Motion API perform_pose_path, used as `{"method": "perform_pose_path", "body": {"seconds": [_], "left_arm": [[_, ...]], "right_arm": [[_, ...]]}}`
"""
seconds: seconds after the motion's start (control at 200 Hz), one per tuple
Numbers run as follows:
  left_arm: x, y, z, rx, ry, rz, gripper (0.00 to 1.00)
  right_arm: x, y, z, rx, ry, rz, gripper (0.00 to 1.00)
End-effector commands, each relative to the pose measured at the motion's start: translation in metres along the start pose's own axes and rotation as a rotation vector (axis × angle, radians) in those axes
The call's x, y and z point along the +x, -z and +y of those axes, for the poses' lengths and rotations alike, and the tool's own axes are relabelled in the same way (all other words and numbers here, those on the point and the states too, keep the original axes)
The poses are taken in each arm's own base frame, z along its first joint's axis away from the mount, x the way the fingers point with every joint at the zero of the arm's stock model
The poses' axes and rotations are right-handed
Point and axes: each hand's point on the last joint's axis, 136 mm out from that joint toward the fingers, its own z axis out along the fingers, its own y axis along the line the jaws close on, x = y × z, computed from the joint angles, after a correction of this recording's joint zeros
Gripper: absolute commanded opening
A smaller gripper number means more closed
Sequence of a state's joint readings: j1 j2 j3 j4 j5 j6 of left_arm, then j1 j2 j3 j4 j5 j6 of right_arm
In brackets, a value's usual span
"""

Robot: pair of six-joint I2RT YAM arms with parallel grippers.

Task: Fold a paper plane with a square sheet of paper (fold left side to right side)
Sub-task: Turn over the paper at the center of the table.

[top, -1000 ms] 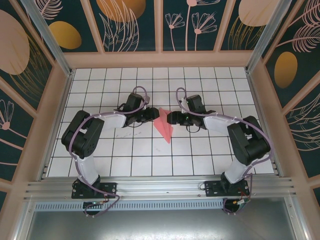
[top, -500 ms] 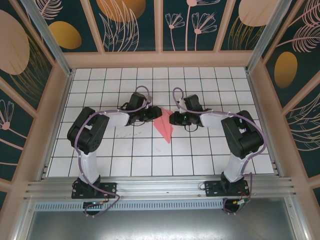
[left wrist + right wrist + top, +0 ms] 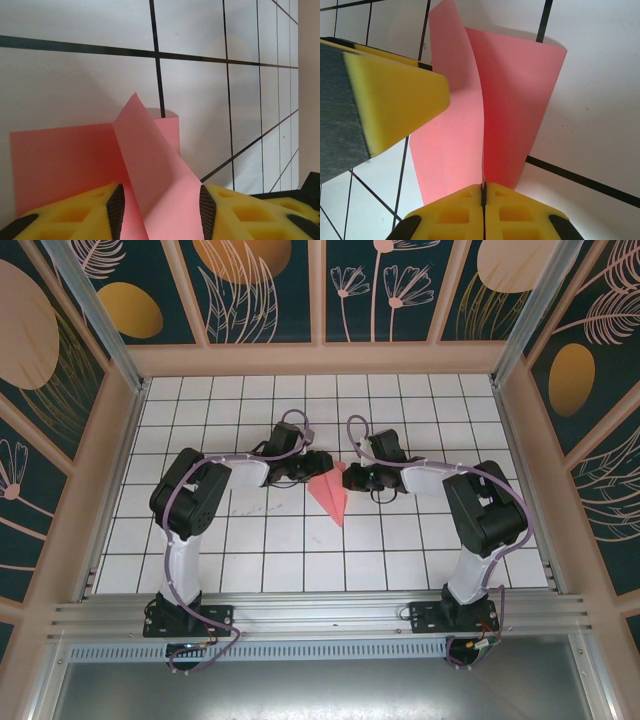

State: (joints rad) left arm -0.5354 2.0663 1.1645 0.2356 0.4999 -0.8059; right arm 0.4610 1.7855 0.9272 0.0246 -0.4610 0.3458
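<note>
From above, the paper plane lies on the worktop, its wide end at the right hand. The left hand is just across that end. Grips are too small to read here.

Left wrist: the left hand is part-open, with a raised flap passing loosely between its pads.

Right wrist: the right hand is pinched on the plane's crease. It should probably anchor while the left hand carries the flap across squarely.

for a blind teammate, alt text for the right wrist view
The right gripper, shut, pinches the near end of the folded pink-red paper, its two flaps rising over the gridded table. The other arm's yellow fingertip juts in at left.
</note>
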Motion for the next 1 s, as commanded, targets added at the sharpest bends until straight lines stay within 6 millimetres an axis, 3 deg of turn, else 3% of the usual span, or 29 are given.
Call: {"method": "perform_pose_path", "body": {"seconds": [0.0,0.115,0.27,0.385,0.52,0.696,0.776,0.821,0.996], "left_arm": [[-0.004,-0.006,-0.01,0.038,-0.006,0.006,0.4],[-0.013,-0.001,-0.017,0.037,-0.046,-0.029,0.24],[-0.027,0.012,-0.04,0.074,-0.108,-0.08,0.03],[-0.043,0.035,-0.064,0.11,-0.154,-0.144,0.01],[-0.074,0.085,-0.101,0.166,-0.213,-0.266,0.0],[-0.098,0.139,-0.157,0.281,-0.277,-0.371,0.0],[-0.101,0.149,-0.175,0.342,-0.283,-0.385,0.0],[-0.102,0.167,-0.194,0.392,-0.3,-0.411,0.0],[-0.102,0.186,-0.219,0.501,-0.294,-0.428,0.0]], "right_arm": [[0.0,0.003,-0.007,0.014,-0.016,0.0,0.12],[-0.009,0.018,-0.003,-0.017,-0.021,-0.054,0.26],[-0.026,0.062,0.003,-0.085,-0.018,-0.184,0.6],[-0.027,0.091,0.01,-0.219,-0.035,-0.242,0.79],[-0.026,0.128,0.035,-0.424,0.001,-0.326,0.98],[-0.033,0.162,0.078,-0.621,0.091,-0.375,0.99],[-0.036,0.172,0.092,-0.678,0.121,-0.391,0.99],[-0.038,0.173,0.099,-0.702,0.14,-0.386,0.99],[-0.043,0.169,0.122,-0.769,0.168,-0.364,0.99]]}}
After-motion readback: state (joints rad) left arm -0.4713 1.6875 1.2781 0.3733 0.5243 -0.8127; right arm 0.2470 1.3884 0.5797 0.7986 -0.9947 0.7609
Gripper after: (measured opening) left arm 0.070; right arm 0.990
